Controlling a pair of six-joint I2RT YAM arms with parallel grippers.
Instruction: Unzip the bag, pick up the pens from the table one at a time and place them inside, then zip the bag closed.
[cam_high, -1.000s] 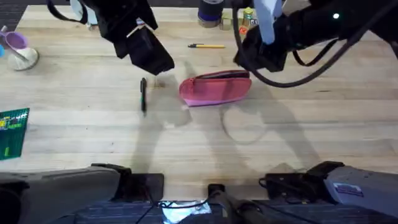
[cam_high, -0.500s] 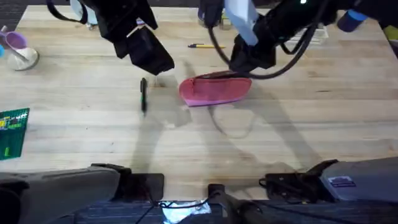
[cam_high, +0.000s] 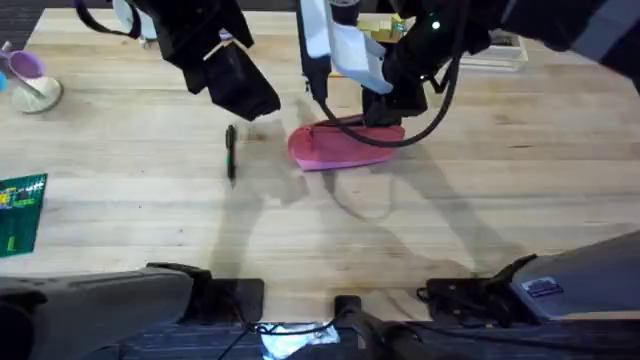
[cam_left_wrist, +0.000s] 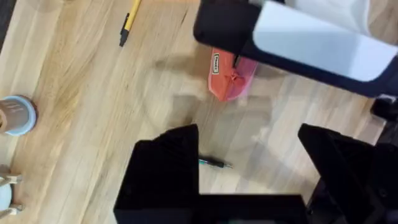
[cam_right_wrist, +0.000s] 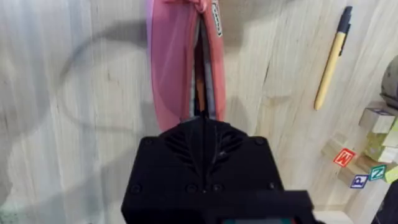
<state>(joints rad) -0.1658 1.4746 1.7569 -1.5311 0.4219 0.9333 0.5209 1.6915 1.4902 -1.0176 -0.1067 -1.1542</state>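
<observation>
Black fingers of the right claw (cam_right_wrist: 203, 118) are pressed together over the zip line at the near end of the bag (cam_right_wrist: 184, 56), coming down empty towards the open slit. Beyond the tips the zip looks parted, a dark slit running along the pink fabric.

Overhead, the bag (cam_high: 345, 143) lies mid-desk with the right claw (cam_high: 385, 112) at its 1 o'clock end. The left claw (cam_left_wrist: 249, 146) hangs spread and empty over the desk (cam_high: 150, 230), the dark pen (cam_high: 231, 152) at the bag's 9 o'clock, the yellow pen (cam_right_wrist: 333, 57) up at its 12.

Unzipping seems to be done; next the opening wants spreading wider, then the pens fetched singly.

A small label on the bag's end is unreadable. One of the toy blocks (cam_right_wrist: 344, 157) shows an "M".
</observation>
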